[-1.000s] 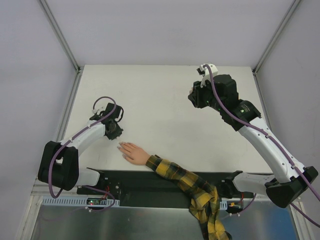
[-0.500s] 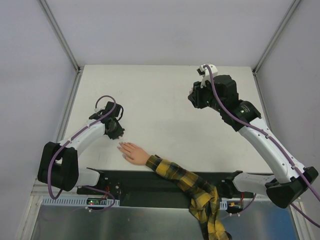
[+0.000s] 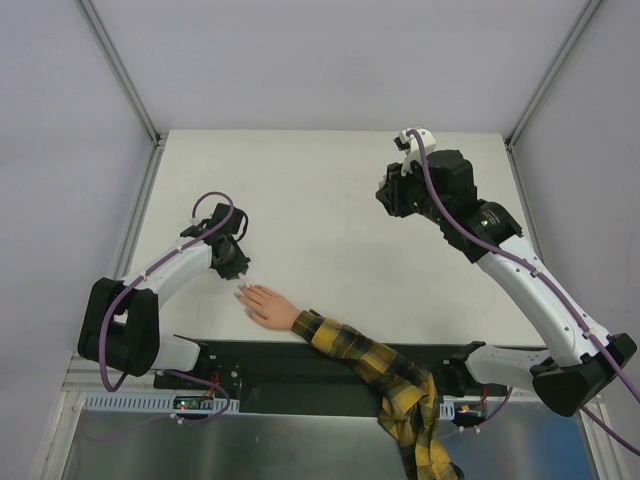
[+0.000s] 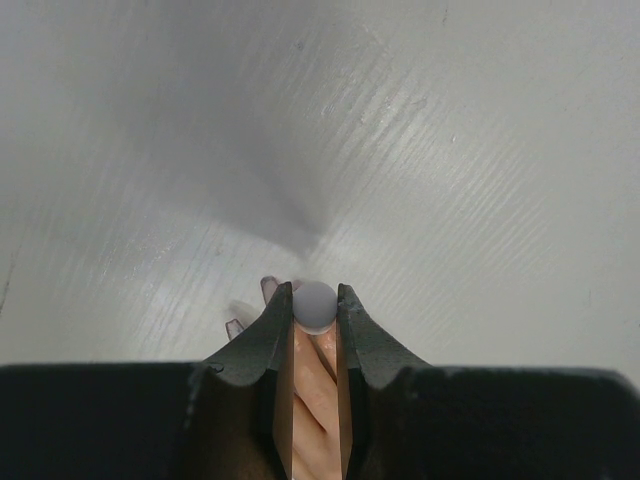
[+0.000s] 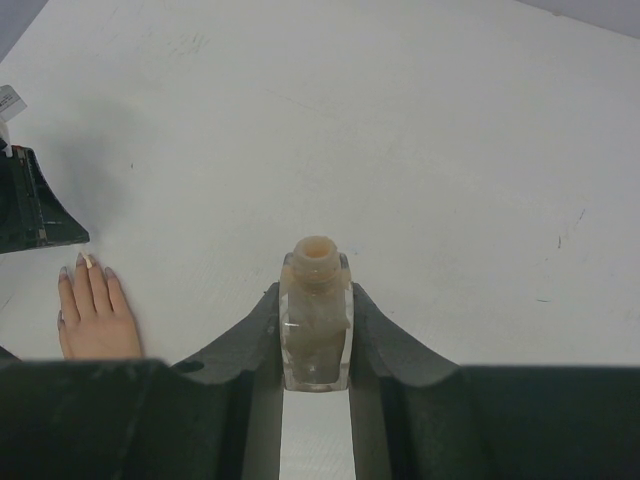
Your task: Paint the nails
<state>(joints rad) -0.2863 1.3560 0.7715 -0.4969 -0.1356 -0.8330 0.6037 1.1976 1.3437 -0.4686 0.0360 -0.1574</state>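
Right now the left gripper (image 3: 236, 266) hangs just over the small hand's (image 3: 266, 306) fingertips, clamped on a pale round knob (image 4: 316, 307), likely the brush cap. The nails (image 5: 88, 262) lie just below it, towards the table's (image 3: 320, 180) near edge. The hand lies flat, fingers pointing left and slightly away, its length running back along the plaid sleeve (image 3: 370, 360). The right gripper (image 3: 392, 196), squeezing the open bottle (image 5: 316, 330), is well apart.

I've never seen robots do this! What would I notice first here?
A small flesh-coloured hand in a yellow-and-black plaid sleeve lies at the near edge of the table. The left gripper, shut on a pale round cap, is poised at its fingertips. Farther back on the right, the right gripper holds a small open glass bottle.
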